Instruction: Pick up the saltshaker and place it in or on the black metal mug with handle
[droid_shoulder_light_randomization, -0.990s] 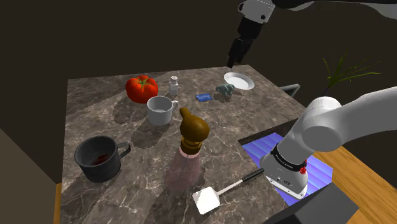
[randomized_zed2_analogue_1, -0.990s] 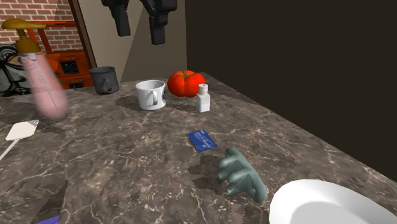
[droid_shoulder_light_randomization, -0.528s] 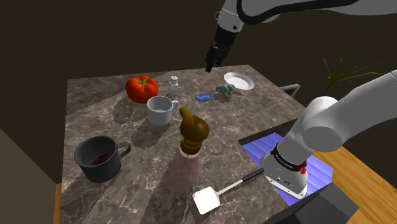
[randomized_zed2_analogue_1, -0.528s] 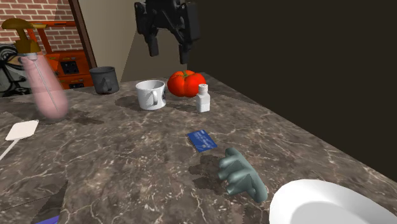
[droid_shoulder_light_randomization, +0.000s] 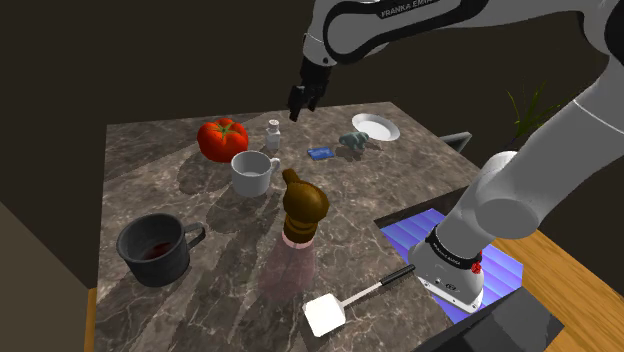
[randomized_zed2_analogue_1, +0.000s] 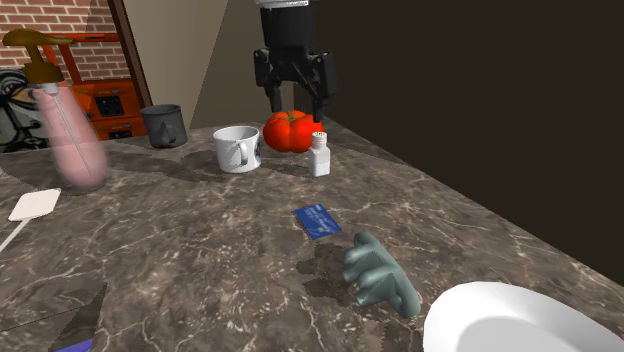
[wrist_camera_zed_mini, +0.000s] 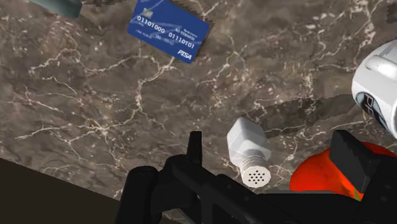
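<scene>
My black two-finger gripper (randomized_zed2_analogue_1: 297, 98) hangs wide open, holding nothing. In the second exterior view the small white saltshaker (randomized_zed2_analogue_1: 319, 155) stands upright below it at five o'clock, untouched, beside the red tomato (randomized_zed2_analogue_1: 288, 131).

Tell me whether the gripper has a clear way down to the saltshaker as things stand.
Probably yes. The gripper hangs open above the saltshaker and nothing lies between them; the tomato stands close beside it and may crowd one finger.
</scene>
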